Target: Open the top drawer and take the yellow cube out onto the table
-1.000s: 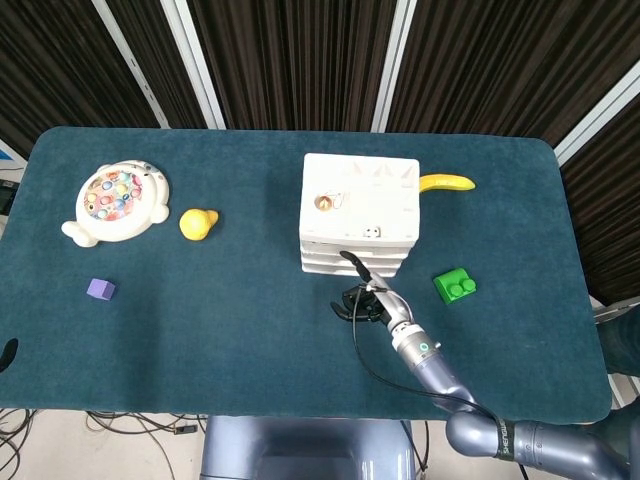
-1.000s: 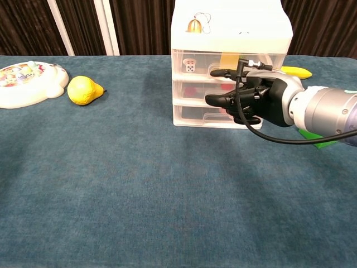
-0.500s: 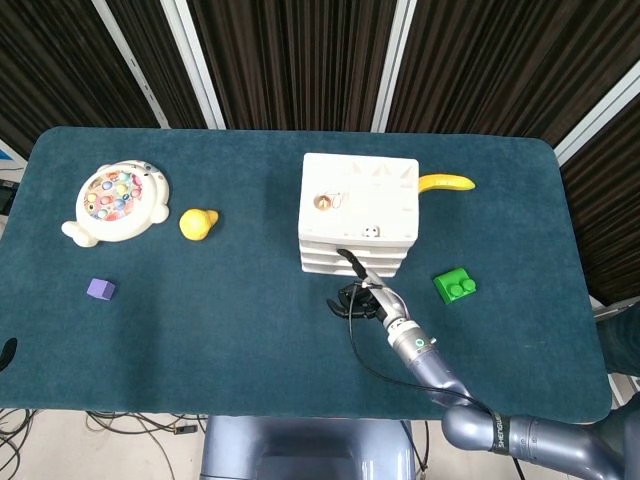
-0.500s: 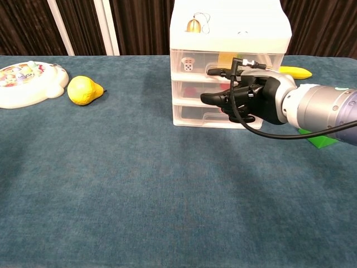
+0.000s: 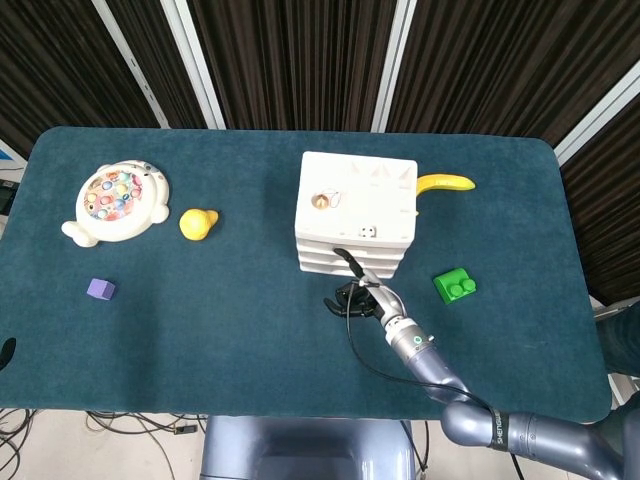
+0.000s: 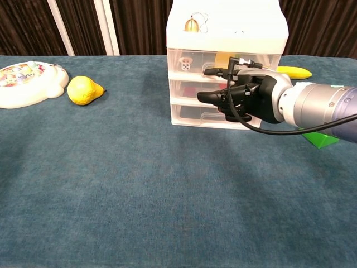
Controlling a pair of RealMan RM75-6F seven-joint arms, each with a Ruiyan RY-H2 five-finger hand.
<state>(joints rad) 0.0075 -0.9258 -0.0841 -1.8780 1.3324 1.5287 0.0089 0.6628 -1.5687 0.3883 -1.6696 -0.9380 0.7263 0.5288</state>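
A white cabinet (image 5: 358,200) with three clear drawers stands mid-table. Its top drawer (image 6: 192,61) sits flush with the ones below. Inside that drawer the yellow cube (image 6: 225,57) shows through the front, beside a small white die (image 6: 183,66). My right hand (image 6: 245,95) is right at the cabinet front, with one finger stretched along the top drawer's face and the thumb lower down by the middle drawer; it holds nothing. In the head view the right hand (image 5: 358,297) lies just below the cabinet. My left hand is out of sight but for a fingertip at the head view's left edge.
A yellow pear (image 5: 197,223) and a fishing-game toy (image 5: 113,202) lie to the left, with a purple cube (image 5: 100,289) nearer the front. A banana (image 5: 447,182) rests behind the cabinet's right side. A green brick (image 5: 455,286) lies right of my hand.
The right hand has slid a little to the left along the drawer fronts, and the whole cabinet has shifted slightly left with it. The top drawer's front stays flush.
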